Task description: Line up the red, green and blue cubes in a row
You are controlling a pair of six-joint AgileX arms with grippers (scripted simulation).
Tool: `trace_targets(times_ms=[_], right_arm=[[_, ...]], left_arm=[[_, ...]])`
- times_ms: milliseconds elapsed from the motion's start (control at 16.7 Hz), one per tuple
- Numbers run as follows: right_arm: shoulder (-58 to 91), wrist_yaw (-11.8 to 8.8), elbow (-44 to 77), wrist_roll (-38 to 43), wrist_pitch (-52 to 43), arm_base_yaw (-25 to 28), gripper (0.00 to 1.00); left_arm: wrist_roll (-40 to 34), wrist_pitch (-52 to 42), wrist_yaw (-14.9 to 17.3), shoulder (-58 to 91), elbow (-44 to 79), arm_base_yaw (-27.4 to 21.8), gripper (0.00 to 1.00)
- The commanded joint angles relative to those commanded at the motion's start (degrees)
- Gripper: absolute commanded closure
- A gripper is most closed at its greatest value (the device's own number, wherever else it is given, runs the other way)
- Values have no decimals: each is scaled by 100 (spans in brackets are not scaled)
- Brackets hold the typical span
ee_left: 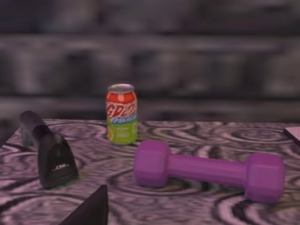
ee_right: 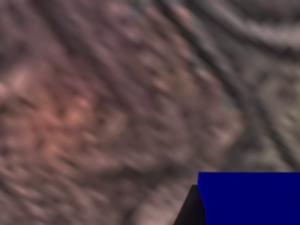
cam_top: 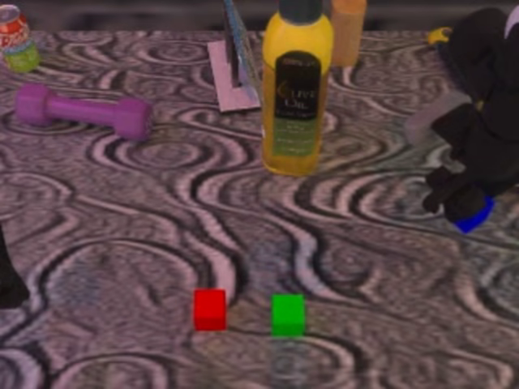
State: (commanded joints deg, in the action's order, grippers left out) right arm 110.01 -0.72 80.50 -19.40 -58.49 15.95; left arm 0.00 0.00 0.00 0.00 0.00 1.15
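Blue cube (cam_top: pixel 473 214) in right end effector (cam_top: pixel 462 207), near table's right edge

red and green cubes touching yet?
Apart. The top view shows bare table between the red cube and green cube, side by side near the front edge.

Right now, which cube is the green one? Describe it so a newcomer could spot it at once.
Start from the tall yellow oil bottle at the back of the table and come straight toward the near edge. Two small cubes sit side by side there, apart; the green cube is the right-hand one, with the red cube to its left. The blue cube is held in the right claw.
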Motion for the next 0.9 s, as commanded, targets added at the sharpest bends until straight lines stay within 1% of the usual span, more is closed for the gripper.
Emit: trace_targets(times_ms=[180, 300, 720, 900], right_arm=[[-37, 19, 3, 562, -46, 271, 100], [-63, 40, -18, 1237, -111, 565, 100], [-370, 132, -289, 4517, -308, 1800, 100], [-587, 172, -408, 5514, -305, 2217, 100]], left_arm=[[0, 0, 0, 0, 0, 0, 0], [0, 0, 0, 0, 0, 0, 0], [0, 0, 0, 0, 0, 0, 0], [0, 0, 0, 0, 0, 0, 0]])
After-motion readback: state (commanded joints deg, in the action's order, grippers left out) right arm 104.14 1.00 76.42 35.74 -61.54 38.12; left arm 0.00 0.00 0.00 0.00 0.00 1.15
